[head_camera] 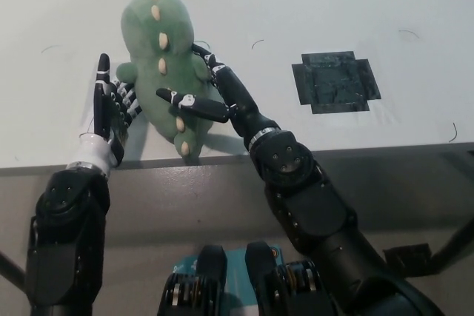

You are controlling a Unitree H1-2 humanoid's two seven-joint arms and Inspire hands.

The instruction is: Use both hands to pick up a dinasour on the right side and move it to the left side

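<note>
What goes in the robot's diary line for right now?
held: green plush dinosaur | left hand: pressed on its left side | right hand: wrapped around its right side | dark patch: bare

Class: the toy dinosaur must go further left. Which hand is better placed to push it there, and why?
The right hand. Its fingers wrap the right flank of the dinosaur, behind the direction of travel. The left hand sits on the far left flank, so it can only steady.
</note>
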